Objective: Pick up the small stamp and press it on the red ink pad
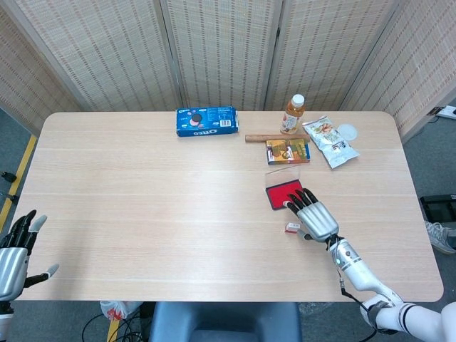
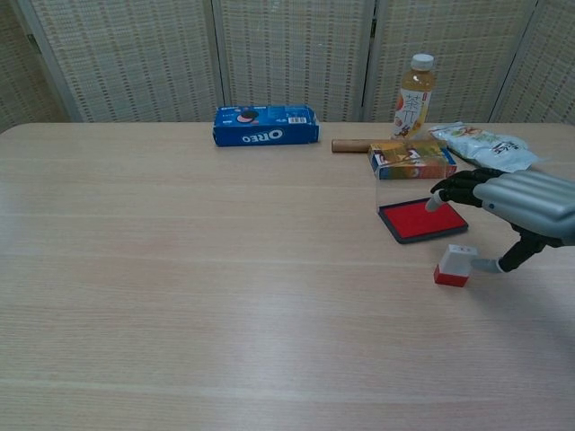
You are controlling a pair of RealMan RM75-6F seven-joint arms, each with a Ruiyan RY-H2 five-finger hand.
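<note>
On the surface [image 1: 142,206], your right robot hand [image 1: 313,218] hovered open, its fingers [image 2: 446,187] spread over the red ink pad [image 2: 420,220], thumb touching the small stamp [image 2: 453,266] standing just beside the pad, while your left robot hand [image 1: 14,258] hung open over the near-left corner.

Red ink pad [image 2: 422,219], white-and-red stamp [image 2: 454,265], blue cookie box [image 2: 266,125]

We see a pale wooden tabletop [image 1: 157,192]. Along its far edge lie a blue Oreo box [image 1: 206,121], a wooden stick [image 1: 265,137], an upright juice bottle [image 1: 291,114], a small printed carton [image 1: 288,151] and a snack bag [image 1: 328,140]. Nearer us sit the red ink pad [image 1: 283,194] and the small stamp [image 1: 292,228], apart.
</note>
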